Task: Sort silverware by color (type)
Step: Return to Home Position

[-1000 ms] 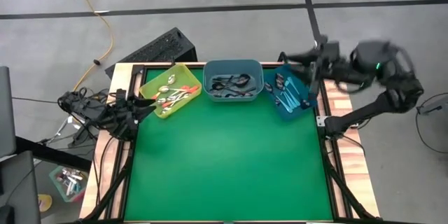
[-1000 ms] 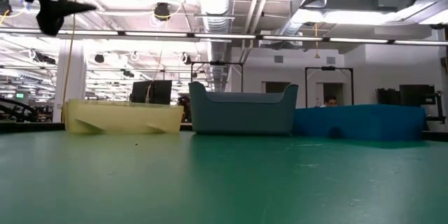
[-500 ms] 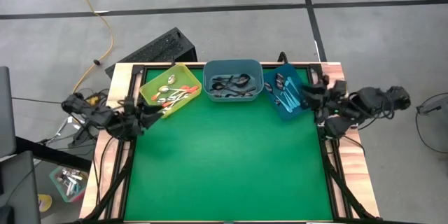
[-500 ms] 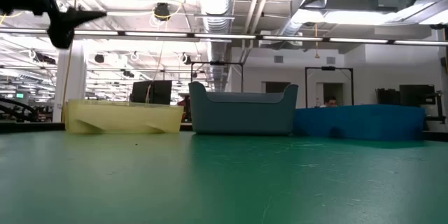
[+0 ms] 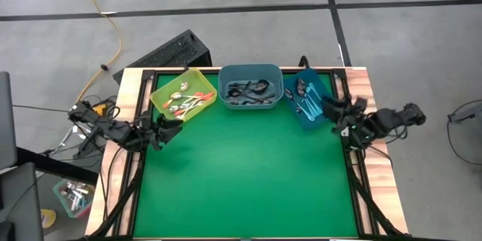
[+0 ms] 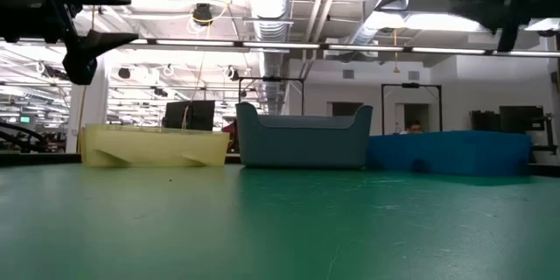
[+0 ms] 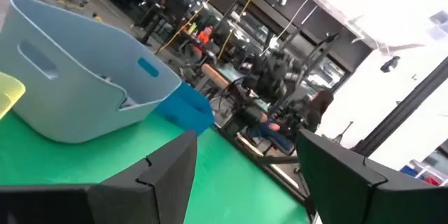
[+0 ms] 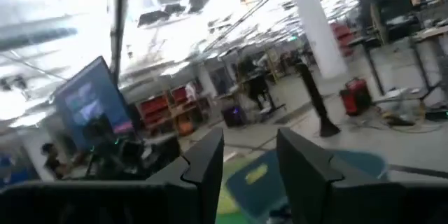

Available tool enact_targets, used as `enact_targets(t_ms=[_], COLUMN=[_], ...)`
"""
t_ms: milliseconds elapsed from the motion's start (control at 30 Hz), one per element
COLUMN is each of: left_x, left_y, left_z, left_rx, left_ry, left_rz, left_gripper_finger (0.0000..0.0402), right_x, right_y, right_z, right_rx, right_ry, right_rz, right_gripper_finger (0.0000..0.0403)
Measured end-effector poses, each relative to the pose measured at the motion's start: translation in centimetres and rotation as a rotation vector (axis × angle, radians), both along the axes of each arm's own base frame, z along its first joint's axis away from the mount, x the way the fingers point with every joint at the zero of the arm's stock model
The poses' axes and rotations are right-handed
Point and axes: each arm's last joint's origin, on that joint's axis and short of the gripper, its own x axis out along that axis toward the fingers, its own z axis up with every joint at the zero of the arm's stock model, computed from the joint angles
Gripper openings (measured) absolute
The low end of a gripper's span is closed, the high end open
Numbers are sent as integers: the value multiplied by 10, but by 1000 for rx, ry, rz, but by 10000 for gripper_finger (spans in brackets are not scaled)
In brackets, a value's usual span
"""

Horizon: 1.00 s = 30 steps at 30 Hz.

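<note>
The green counter (image 5: 241,181) is bare over most of its surface, with three bins in a row along its far edge. The left arm (image 5: 105,124) lies low along the counter's left edge and the right arm (image 5: 388,119) along its right edge, both reaching inward.

The yellow bin (image 5: 197,80) stands at the left end, turned at an angle. The grey-blue bin (image 5: 251,70) is in the middle, and the blue bin (image 5: 319,114) is at the right end, also angled.

The left hand (image 5: 169,127) hovers above the counter just in front of the yellow bin's near corner. Its fingers (image 7: 171,175) are spread wide with nothing between them. The right hand (image 5: 336,108) sits just beside the blue bin's outer side. Its fingers (image 8: 206,164) are parted by a narrower gap, also empty.

The spoons all lie inside the bins. The orange-handled spoons (image 5: 187,102) are in the yellow bin. The dark spoons (image 5: 248,90) are in the grey-blue bin. The blue-handled spoons (image 5: 307,101) are in the blue bin.
</note>
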Motion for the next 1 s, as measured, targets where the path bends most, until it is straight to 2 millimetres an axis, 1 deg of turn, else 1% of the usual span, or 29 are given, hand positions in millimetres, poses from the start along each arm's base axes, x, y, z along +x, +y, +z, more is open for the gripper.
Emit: enact_targets(t_ms=[33, 100, 167, 267, 333, 467, 600, 1000], left_x=[0, 0, 0, 0, 0, 0, 0, 0], left_y=[0, 0, 1, 1, 1, 1, 1, 1], left_z=[0, 1, 0, 1, 1, 1, 1, -1], left_rx=[5, 10, 26, 37, 58, 105, 129, 139], left_ry=[2, -1, 8, 9, 13, 28, 38, 57], left_rz=[0, 17, 30, 46, 42, 47, 50, 48], left_gripper_finger=[229, 229, 229, 229, 229, 229, 229, 229], right_x=[3, 12, 17, 21, 22, 22, 22, 22], right_y=[1, 6, 9, 11, 12, 10, 8, 8], right_z=[-8, -31, -45, -56, -58, -61, -61, -61], right_rx=[-3, -20, -13, 10, -13, -39, -34, -32], right_ry=[12, 66, 56, 146, 172, 219, 218, 217], right_rz=[27, 101, 210, 298, 323, 277, 251, 250], right_gripper_finger=[150, 150, 150, 150, 149, 149, 149, 149])
